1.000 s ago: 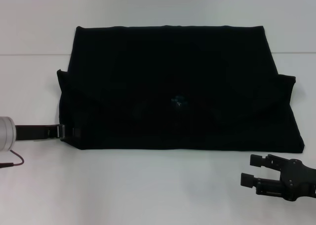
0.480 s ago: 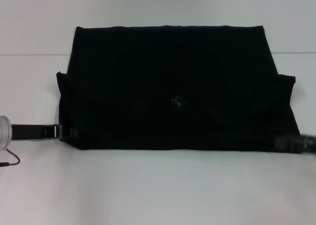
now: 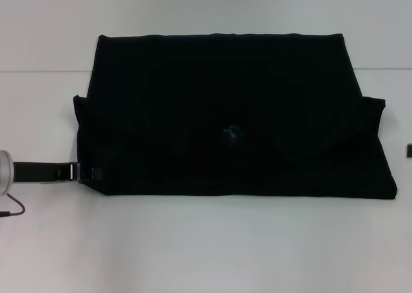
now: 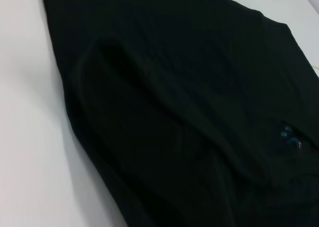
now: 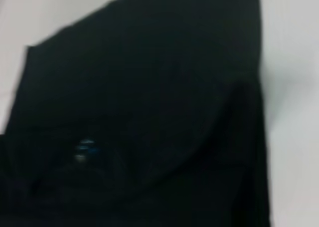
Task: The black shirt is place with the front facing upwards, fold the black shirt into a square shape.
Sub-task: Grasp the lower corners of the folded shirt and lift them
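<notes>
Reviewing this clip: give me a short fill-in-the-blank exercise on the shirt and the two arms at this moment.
1. The black shirt lies folded on a table whose colour is ____.
2. The small label showing near the shirt's middle is ____ in colour.
3. The left gripper sits at the shirt's near ____ corner, in the robot's own terms.
4. In the head view, only a dark sliver of the right gripper shows at the ____ edge of the picture.

Missing words: white; blue; left; right
</notes>
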Robot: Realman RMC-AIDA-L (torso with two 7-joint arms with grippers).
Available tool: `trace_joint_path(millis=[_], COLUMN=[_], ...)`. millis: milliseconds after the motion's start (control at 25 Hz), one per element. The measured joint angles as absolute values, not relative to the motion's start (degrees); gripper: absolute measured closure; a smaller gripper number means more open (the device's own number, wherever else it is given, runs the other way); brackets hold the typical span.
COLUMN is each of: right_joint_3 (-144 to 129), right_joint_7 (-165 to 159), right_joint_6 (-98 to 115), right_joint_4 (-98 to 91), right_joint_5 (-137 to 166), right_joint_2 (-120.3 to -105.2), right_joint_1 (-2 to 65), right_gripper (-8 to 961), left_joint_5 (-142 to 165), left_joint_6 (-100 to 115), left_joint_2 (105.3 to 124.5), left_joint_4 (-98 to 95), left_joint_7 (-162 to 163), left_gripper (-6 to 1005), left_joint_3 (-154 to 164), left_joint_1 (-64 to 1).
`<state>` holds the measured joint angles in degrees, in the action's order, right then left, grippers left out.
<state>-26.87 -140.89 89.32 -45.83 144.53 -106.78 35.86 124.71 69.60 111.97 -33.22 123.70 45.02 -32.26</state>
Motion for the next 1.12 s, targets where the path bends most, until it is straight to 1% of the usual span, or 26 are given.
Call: trace_joint_path(millis=[400,1120], right_joint_3=[-33.6,-37.4], right_joint_7=[-141.4,-141.1], right_joint_6=[81.2,77.1], right_joint_4=[-39.7,-36.8], right_joint_5=[148.8,148.9], right_joint_2=[-108.87,-110.23], right_joint_1=[41.0,41.3], right_gripper=[42,47], left_joint_5=[124.7,124.5], left_joint_6=[70.4,70.4], left_joint_2=[111.81,111.98], left_joint_4=[-33.3,-33.2], left_joint_7=[123.7,123.7], left_gripper=[968,968], left_joint_3=[44.7,44.6], left_joint_1=[-32.3,-32.7])
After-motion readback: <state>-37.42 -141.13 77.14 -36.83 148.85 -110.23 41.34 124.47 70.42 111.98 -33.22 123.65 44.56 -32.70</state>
